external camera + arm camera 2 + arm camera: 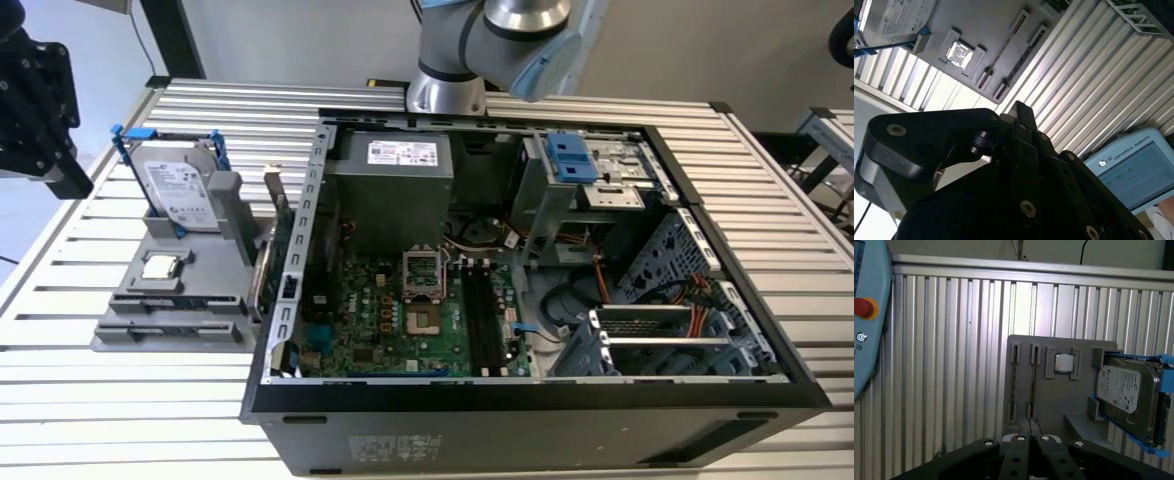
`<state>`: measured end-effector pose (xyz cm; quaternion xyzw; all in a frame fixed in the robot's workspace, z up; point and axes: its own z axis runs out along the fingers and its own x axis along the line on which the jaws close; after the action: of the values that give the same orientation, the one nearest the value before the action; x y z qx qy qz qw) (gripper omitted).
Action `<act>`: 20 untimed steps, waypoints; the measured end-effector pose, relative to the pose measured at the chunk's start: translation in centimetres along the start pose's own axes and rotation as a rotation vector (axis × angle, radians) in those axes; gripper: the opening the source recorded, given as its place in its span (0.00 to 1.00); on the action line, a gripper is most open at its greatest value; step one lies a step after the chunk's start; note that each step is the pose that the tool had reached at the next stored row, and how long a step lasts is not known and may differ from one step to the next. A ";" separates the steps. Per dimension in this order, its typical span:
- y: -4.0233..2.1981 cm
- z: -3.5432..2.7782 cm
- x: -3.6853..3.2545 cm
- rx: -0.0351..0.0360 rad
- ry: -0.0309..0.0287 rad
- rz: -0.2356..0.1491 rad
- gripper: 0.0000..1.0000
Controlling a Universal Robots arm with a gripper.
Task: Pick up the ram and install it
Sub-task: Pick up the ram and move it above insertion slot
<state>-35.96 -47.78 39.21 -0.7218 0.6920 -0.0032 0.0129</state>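
Grey tray (1054, 400) holds the ram (1033, 385) on edge. The fingers (1024, 429) are pressed together and empty. This looks like the approach step, and grasping calls for spreading them.

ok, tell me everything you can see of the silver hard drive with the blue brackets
The silver metal hard drive with blue plastic brackets is a flat rectangular box with a white label on its broad face. The brackets run along its edges. It stands on edge, nearly upright, in a slot of the grey plastic holder, and only the holder touches it. It is at the exterior view's left of the open black computer case.
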 end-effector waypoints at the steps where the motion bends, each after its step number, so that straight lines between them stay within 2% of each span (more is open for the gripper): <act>1: 0.00 0.00 0.00 0.0000 0.0000 0.000 1.00; 12: 0.00 0.03 0.00 0.0000 -0.0002 0.000 1.00; 13: 0.01 0.05 0.01 -0.0001 -0.0045 0.000 1.00; 16: 0.01 0.08 0.01 -0.0006 -0.0253 0.001 1.00; 18: 0.00 0.20 0.01 -0.0025 -0.0276 0.001 1.00; 20: 0.00 0.33 0.02 -0.0137 -0.0280 0.002 1.00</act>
<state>-35.96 -47.80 38.88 -0.7212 0.6924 0.0117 0.0177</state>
